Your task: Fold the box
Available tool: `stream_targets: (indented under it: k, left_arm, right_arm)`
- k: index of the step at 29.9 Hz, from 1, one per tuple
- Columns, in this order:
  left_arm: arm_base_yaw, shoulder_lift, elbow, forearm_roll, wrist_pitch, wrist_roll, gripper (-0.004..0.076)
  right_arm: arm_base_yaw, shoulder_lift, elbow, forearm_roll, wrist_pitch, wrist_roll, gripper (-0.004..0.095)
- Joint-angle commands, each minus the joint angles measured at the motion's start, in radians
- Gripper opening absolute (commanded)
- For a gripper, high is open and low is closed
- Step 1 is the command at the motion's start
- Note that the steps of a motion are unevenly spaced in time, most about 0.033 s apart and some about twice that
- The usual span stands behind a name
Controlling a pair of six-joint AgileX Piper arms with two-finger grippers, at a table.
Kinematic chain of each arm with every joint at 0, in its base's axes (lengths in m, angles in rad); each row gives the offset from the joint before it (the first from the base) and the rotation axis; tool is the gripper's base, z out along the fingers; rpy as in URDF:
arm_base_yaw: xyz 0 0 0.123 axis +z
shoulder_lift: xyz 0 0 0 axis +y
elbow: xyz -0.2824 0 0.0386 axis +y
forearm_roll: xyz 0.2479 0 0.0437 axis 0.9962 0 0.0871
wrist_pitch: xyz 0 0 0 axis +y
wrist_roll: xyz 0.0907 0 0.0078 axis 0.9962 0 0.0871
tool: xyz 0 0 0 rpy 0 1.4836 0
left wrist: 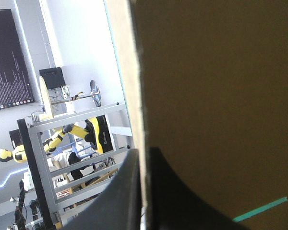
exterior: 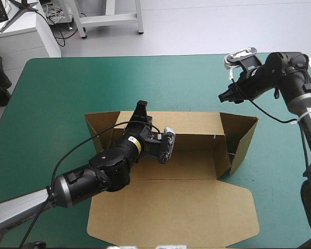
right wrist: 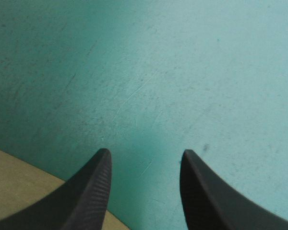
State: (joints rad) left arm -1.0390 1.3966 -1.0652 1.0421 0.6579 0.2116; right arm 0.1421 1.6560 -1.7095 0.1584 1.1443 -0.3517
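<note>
The brown box stands mid-table as an open tray. Its back wall and right end wall are raised, and the lid lies flat toward the front edge. My left gripper reaches over the tray to the back wall's left part and is shut on its top edge. In the left wrist view the board runs between the two black fingers. My right gripper hangs open beyond the box's right far corner. It is over bare cover, with a brown corner beside one finger.
The teal-green cover shows in a wide band between the box and the table's far edge, and at both sides. The lid's front edge lies close to the table's near edge. The left arm lies across the tray's left half.
</note>
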Motion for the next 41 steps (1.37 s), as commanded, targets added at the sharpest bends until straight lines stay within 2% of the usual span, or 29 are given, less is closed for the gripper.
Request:
stream_targets:
  k: [1, 7, 20, 24, 32, 41]
  left_arm:
    - [-0.007, -0.025, -0.015, -0.015, -0.030, 0.002, -0.0010]
    - [-0.007, -0.025, -0.015, -0.015, -0.031, 0.002, -0.0010]
    - [-0.007, -0.025, -0.015, -0.015, -0.031, 0.002, -0.0010]
    - [-0.007, -0.025, -0.015, -0.015, -0.031, 0.002, -0.0010]
    - [-0.007, -0.025, -0.015, -0.015, -0.031, 0.002, -0.0010]
    - [-0.007, -0.025, -0.015, -0.015, -0.031, 0.002, -0.0010]
  right_arm:
    - [-0.008, -0.030, -0.033, 0.034, 0.020, -0.036, 0.0412]
    - [-0.008, -0.026, -0.033, 0.015, 0.110, -0.075, 0.0394]
    - [-0.008, -0.149, 0.185, 0.009, 0.100, -0.117, 0.0389]
    - [-0.008, -0.213, 0.242, 0.047, 0.094, -0.123, 0.0389]
    - [-0.008, -0.357, 0.451, 0.120, 0.021, -0.160, 0.0389]
    - [-0.008, -0.529, 0.611, 0.266, -0.079, -0.249, 0.0389]
